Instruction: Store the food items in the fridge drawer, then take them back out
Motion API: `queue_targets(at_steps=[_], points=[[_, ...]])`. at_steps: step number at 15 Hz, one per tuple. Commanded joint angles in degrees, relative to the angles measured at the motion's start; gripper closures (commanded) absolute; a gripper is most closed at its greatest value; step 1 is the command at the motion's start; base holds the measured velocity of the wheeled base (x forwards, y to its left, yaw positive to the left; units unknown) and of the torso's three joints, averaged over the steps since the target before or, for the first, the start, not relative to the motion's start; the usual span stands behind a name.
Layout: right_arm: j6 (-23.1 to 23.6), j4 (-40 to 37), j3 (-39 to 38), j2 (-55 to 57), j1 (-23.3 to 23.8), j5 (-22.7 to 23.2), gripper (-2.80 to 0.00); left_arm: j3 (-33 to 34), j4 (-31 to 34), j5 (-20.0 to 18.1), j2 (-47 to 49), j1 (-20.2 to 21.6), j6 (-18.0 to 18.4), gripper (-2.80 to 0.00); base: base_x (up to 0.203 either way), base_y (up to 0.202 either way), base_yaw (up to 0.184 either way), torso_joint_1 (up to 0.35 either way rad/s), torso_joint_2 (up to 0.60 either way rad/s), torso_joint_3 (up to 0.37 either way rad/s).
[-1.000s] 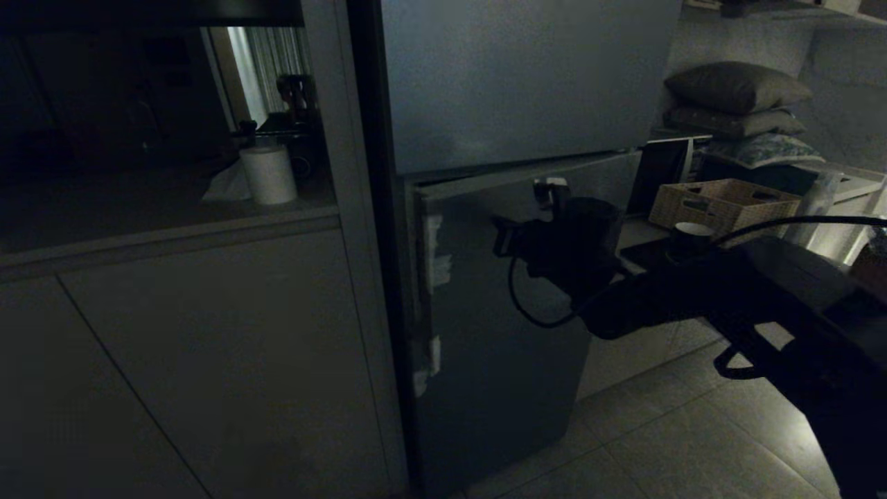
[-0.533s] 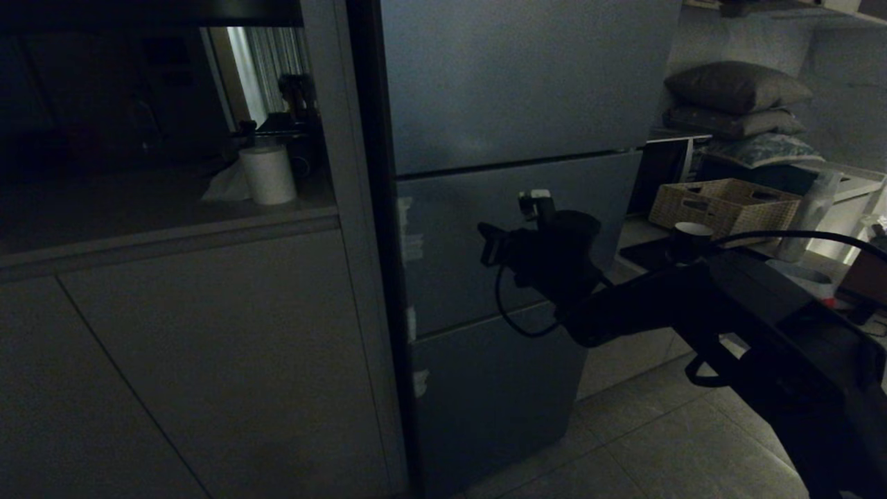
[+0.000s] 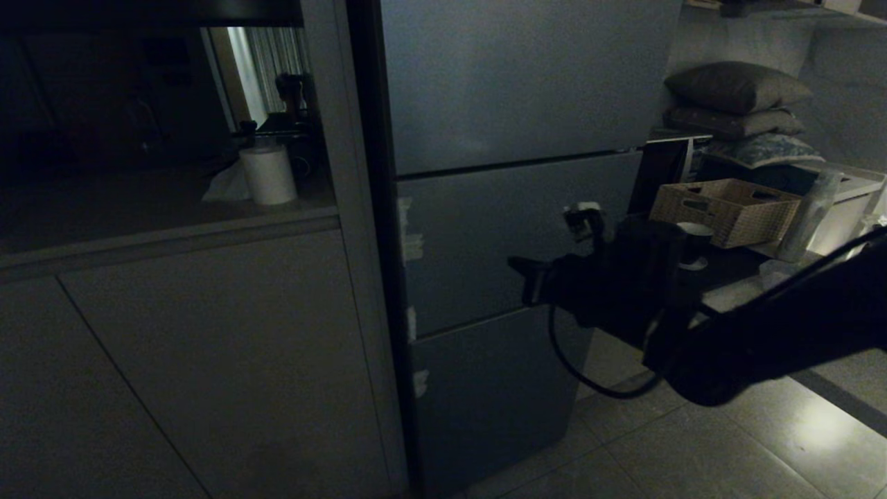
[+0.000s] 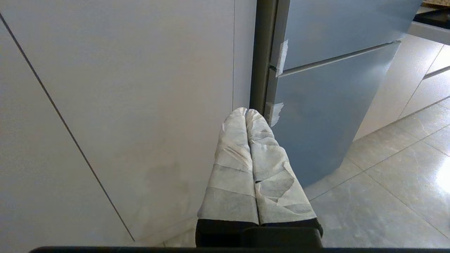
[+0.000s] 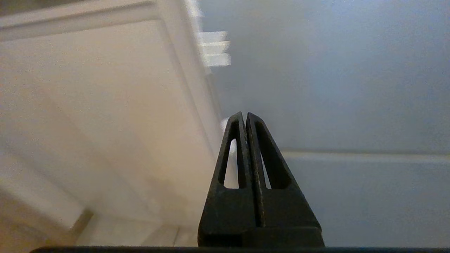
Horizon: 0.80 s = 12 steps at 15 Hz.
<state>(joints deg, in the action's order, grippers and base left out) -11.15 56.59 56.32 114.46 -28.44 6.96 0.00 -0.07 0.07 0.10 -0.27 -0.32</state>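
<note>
A white paper roll (image 3: pixel 268 173) stands on the surface (image 3: pixel 138 208) left of the fridge; right of it, a wicker basket (image 3: pixel 724 208) sits below stacked pillows (image 3: pixel 738 104).

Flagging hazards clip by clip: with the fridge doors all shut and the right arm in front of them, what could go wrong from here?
1. The right hand is shut and holds nothing; it sits close to the fridge's middle door and could knock it.
2. Its loose cable hangs in a loop below the arm and might snag.
3. No food shows, so any next pick starts blind.
</note>
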Motion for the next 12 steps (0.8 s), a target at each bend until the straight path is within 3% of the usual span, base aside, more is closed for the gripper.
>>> queue_targets(at_steps=[1, 3, 5, 8, 10, 12], points=[[0.08, 0.39, -12.15, -19.29, -0.43, -0.61, 0.0, 0.0, -0.01, 0.01, -0.01, 0.0, -0.03, 0.0, 0.0, 0.0, 0.0, 0.0, 0.0, 0.0], [1.75, 0.4, -28.56, -33.65, -0.48, -3.13, 0.0, 0.0, -0.01, 0.01, -0.01, 0.0, -0.03, 0.0, 0.0, 0.0, 0.0, 0.0, 0.0, 0.0], [5.85, 0.25, -44.4, -46.57, -0.33, -9.09, 0.0, 0.0, -0.01, 0.01, -0.01, 0.0, -0.03, 0.0, 0.0, 0.0, 0.0, 0.0, 0.0, 0.0], [9.51, -7.83, -52.46, -67.41, 1.51, -19.85, 0.0, 0.0, -0.01, 0.01, -0.01, 0.0, -0.03, 0.0, 0.0, 0.0, 0.0, 0.0, 0.0, 0.0], [10.98, -19.25, -54.37, -77.59, 8.0, -22.51, 0.0, 0.0, -0.01, 0.01, -0.01, 0.0, -0.03, 0.0, 0.0, 0.0, 0.0, 0.0, 0.0, 0.0], [12.15, -29.29, -55.39, -82.22, 19.67, -16.39, 0.0, 0.0, -0.01, 0.01, -0.01, 0.0, -0.03, 0.0, 0.0, 0.0, 0.0, 0.0, 0.0, 0.0]])
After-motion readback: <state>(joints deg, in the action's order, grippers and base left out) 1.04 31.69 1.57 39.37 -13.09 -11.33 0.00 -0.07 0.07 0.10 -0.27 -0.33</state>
